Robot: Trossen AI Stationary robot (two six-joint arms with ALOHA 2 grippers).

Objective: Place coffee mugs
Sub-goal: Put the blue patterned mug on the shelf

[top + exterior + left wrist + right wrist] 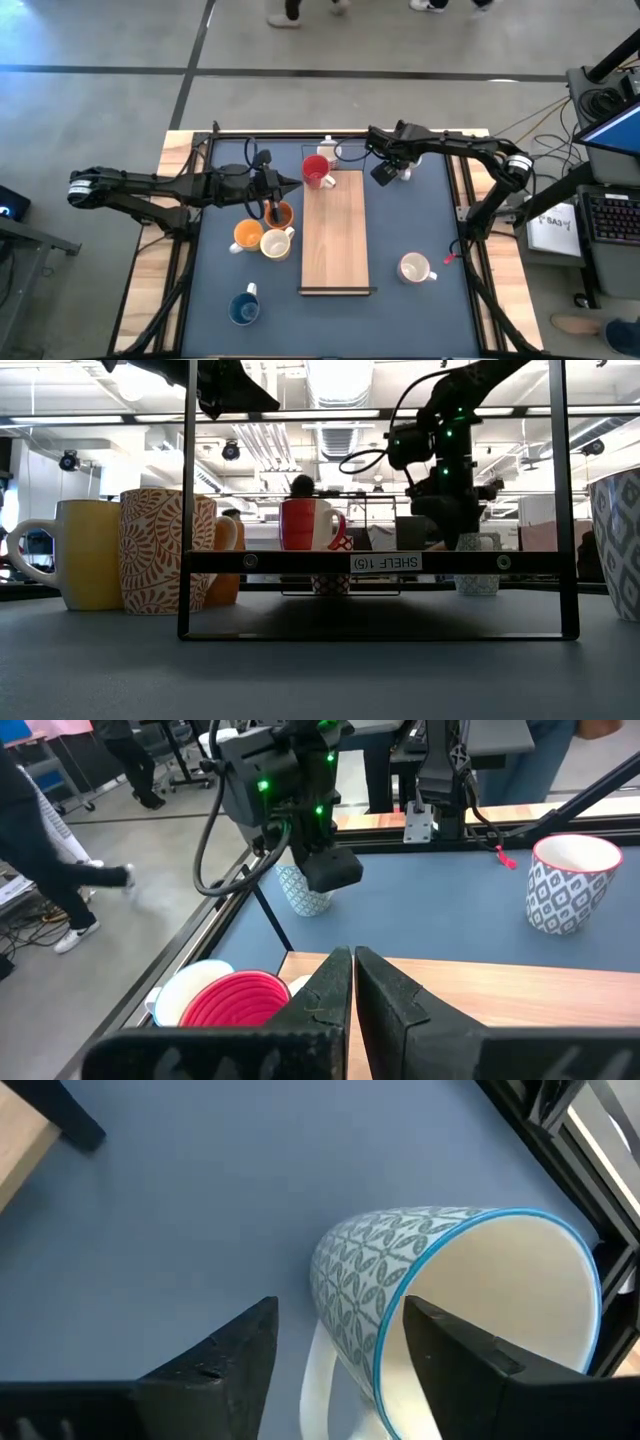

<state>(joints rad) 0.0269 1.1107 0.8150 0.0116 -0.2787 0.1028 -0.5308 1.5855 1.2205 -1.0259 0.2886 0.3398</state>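
Here we find the right gripper (335, 1350) wide, straddling the rim of the teal-patterned mug (440, 1300) at the desk's (420, 220) far edge, while the left gripper (352, 990) waits shut by the red mug (316, 171).

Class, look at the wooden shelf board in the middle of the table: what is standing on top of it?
Only the red mug stands on the wooden shelf board, at its far end. What lies under the board is hidden from above.

This looks like a big open office used as a robot lab, with long ceiling lights (340, 380), rows of desks far back, a keyboard (612, 218) by the table (440, 230), and people's shoes (284, 14) walking past.
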